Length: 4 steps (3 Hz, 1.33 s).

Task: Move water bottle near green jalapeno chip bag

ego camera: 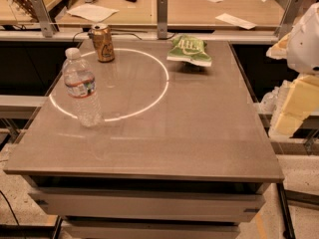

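From my station, the water bottle (82, 91) stands upright on the left side of the table (199, 138), about halfway between the near and far edges. Its long axis is vertical, with the white cap on top and the base flat on the surface. In this view it seems to lean slightly to the upper left, which may only be the camera angle. The body is clear ribbed plastic, and a white, red and blue label band wraps it below the shoulder. Its base rests on the lower left arc of a bright ring of light (162, 83) reflected in the glossy tabletop.

The green chip bag (189, 50) lies flat near the far edge, right of centre, with its long side running roughly left to right. It is light green with pale lettering, and a whitish edge faces me. The bottle and the bag are well apart, at opposite ends of the ring.

A gold-brown can (103, 43) stands upright at the far left, beyond the bottle. Behind the table is a wooden desk (184, 11) with sheets of paper (92, 12) on it.

The gripper (294, 103) is at the right edge of the view, off the table's right side and far from both items. It is open.
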Tool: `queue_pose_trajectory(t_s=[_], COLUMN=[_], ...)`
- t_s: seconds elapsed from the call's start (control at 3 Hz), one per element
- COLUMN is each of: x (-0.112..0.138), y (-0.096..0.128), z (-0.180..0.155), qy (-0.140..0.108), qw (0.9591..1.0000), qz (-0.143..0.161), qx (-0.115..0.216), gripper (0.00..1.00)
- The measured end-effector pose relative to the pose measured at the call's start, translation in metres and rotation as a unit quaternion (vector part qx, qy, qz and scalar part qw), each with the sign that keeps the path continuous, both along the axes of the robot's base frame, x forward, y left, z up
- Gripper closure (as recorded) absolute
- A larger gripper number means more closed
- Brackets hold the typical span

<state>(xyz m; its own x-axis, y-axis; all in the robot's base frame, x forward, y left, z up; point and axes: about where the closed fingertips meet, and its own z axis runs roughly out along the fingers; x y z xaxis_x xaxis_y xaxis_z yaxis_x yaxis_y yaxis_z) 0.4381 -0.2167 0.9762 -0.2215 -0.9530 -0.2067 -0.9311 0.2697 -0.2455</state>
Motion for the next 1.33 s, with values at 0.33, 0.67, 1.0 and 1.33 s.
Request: queue_pose_trajectory(t_s=[0.33, 0.67, 1.0, 1.33], x=[0.000, 0.001, 0.000, -0.001], y=[0.000, 0.003, 0.004, 0.003], z=[0.000, 0.001, -0.003, -0.010], qy=[0.000, 0.001, 0.000, -0.011], qw=[1.0000, 0.9995, 0.9929, 0.9743], qz=[0.000, -0.008, -0.043, -0.078], qx=[0.000, 0.031, 0.111, 0.211], gripper=[0.00, 0.00, 0.00, 0.00])
